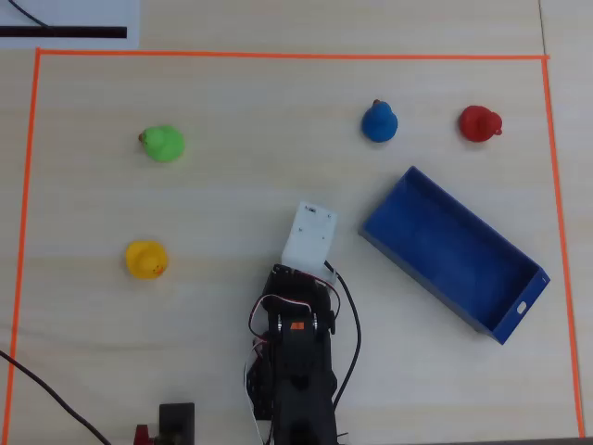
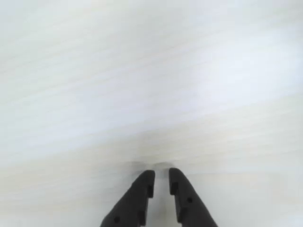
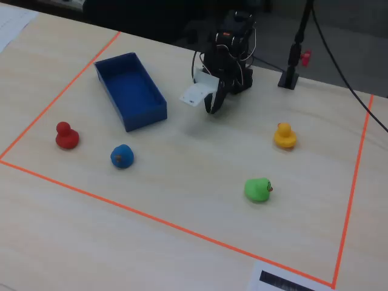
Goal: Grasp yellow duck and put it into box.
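The yellow duck point(image 1: 145, 259) sits alone on the worktop point(image 1: 241, 176), left of the arm in the overhead view and well apart from the blue box point(image 1: 451, 251) on the right. The hand point(image 2: 161, 176) hangs over bare worktop, its fingers nearly together, holding nothing.

No readable text anywhere. White sheet point(image 3: 285, 280) at the near edge in the fixed view carries a black bar, too small to read. Nothing printed on ducks or box.
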You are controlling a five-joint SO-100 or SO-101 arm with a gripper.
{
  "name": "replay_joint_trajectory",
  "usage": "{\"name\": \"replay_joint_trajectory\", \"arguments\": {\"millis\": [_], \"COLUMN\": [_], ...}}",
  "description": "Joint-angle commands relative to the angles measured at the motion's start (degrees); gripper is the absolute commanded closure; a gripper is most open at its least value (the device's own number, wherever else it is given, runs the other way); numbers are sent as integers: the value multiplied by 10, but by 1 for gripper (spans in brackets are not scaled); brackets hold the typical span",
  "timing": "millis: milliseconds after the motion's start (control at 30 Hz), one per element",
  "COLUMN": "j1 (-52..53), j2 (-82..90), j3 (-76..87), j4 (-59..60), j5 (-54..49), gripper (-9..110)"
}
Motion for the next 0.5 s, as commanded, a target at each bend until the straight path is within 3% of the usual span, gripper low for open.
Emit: {"name": "replay_joint_trajectory", "arguments": {"millis": [0,467], "j1": [-15,-6], "j2": [-4,-4], "j3": [-5,-5], "j4": [16,16], "j5": [3,1], "gripper": [101,101]}}
